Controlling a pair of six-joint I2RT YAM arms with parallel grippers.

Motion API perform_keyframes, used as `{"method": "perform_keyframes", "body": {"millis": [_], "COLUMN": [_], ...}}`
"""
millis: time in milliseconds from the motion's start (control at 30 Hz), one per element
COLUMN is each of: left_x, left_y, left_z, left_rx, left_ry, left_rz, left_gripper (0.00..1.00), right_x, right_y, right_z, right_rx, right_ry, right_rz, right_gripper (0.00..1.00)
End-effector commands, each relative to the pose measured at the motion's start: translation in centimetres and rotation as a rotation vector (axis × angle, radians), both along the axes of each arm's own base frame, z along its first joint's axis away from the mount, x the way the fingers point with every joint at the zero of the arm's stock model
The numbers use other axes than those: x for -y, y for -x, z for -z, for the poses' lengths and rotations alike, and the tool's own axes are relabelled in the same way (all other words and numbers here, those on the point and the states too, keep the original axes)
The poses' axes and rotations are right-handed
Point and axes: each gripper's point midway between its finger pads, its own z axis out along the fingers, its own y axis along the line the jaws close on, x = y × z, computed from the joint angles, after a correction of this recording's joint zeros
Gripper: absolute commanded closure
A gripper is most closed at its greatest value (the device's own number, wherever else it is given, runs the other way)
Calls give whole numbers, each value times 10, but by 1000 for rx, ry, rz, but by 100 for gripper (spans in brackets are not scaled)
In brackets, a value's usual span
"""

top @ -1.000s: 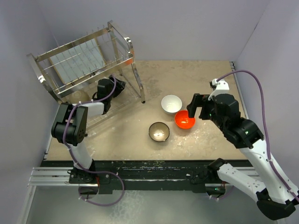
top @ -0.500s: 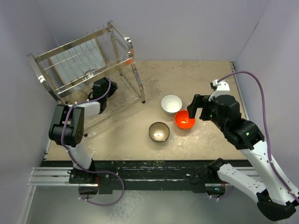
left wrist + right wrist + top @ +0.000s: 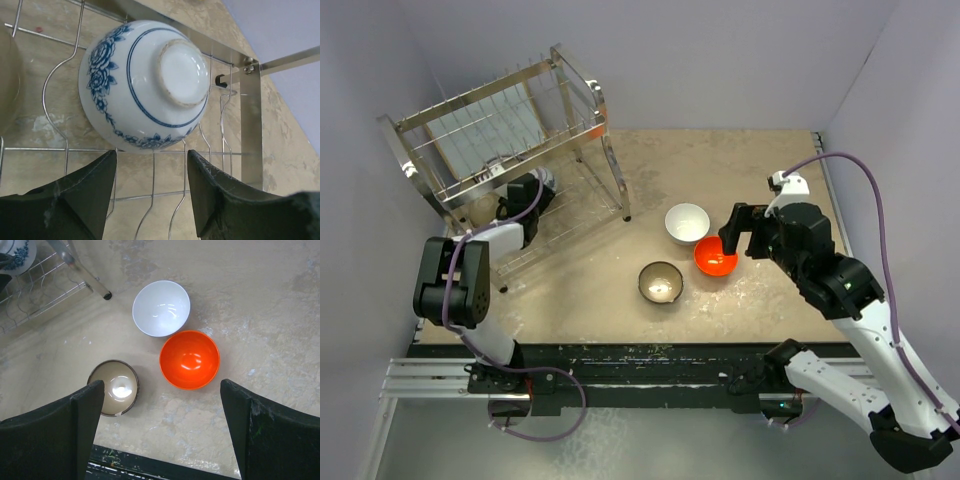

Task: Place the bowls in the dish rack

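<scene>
Standing at the far left of the worktop (image 3: 760, 160), the rack (image 3: 616, 180) is carrying the blue bowl (image 3: 145, 85) on its lower wires, foot up and tilted. The left tool (image 3: 151, 165) is hovering just beside it, fingers (image 3: 75, 200) apart, gripping nothing. The white bowl (image 3: 161, 307), orange bowl (image 3: 189, 359) and brown bowl (image 3: 114, 386) are sitting upright mid-worktop under the right tool (image 3: 161, 385), which is gaping wide and empty. All are looking glazed, stiff, slick and breakable, so pinching a rim seems safest. A beige shape (image 3: 6, 85), likely another bowl, is getting cut off at the edge of the left wrist view.
</scene>
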Motion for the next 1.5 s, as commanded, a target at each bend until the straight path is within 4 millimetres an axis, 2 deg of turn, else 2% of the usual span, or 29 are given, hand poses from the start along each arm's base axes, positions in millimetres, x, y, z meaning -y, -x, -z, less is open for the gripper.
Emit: {"method": "perform_keyframes", "body": {"millis": [0, 133, 267, 500, 767, 967, 1167, 1267, 1467], "left_x": [10, 27, 42, 56, 71, 70, 62, 55, 36], "left_y": [0, -3, -15, -47, -73, -85, -89, -89, -81], "left_z": [-27, -46, -58, -56, -52, -44, -44, -48, -40], "left_rx": [95, 173, 210, 219, 231, 214, 203, 200, 137], "left_ry": [57, 117, 134, 138, 96, 58, -34, -83, -175], "left_rz": [44, 109, 149, 182, 185, 177, 160, 146, 89], "left_gripper": [38, 38, 38, 38, 39, 38, 38, 37, 37], "right_x": [-3, -4, -6, -7, -7, -7, -4, -4, -5], "right_y": [-4, -6, -10, -15, -23, -25, -27, -28, -29], "right_z": [-6, -3, 0, 3, 6, 13, 18, 21, 21], "right_rx": [27, 24, 17, 14, 12, -2, -11, -16, -16], "right_ry": [-17, -15, -9, 6, 28, 35, 35, 36, 29], "right_rz": [-4, -4, -6, -1, 4, 1, 0, -3, -11], "right_gripper": [1, 1, 1, 1, 1, 1, 1, 1, 1]}}
